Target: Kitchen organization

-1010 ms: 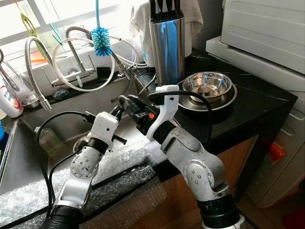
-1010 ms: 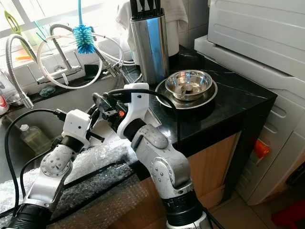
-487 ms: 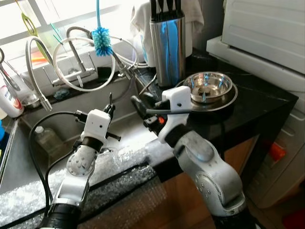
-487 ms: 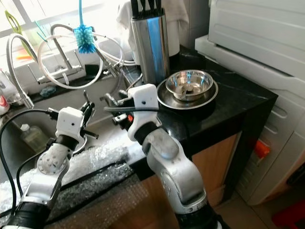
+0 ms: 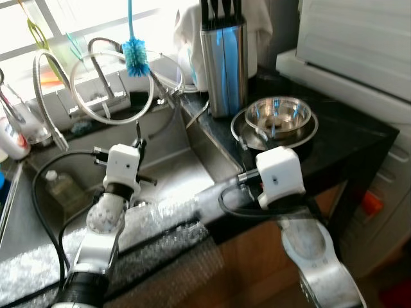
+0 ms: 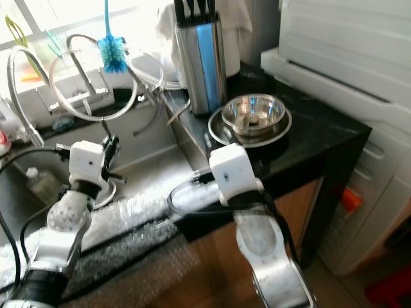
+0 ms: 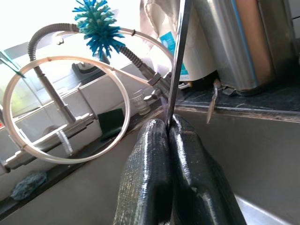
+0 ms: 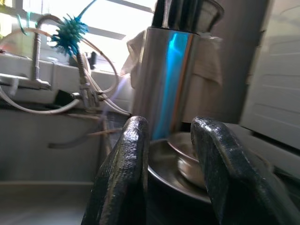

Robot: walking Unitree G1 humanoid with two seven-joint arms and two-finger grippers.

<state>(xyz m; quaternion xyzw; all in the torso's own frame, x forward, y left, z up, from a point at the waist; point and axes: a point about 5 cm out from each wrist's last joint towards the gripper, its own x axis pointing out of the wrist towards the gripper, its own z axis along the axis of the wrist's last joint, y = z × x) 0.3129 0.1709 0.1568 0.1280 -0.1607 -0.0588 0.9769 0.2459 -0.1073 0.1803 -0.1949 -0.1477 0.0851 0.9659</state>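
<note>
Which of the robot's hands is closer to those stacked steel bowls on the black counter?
The right. The right hand points at the steel bowls from just in front of them, fingers open. The left hand is over the sink, pinching a thin metal rod.

Knife block [image 5: 224, 64] – brushed steel; bowl [image 5: 279, 116] – polished metal; countertop [image 5: 347, 131] – glossy black stone.

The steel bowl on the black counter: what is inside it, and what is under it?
Inside the steel bowl lies a small object, too blurred to identify. Under it sits a wider steel plate on the black counter. The bowl hides the plate's centre.
</note>
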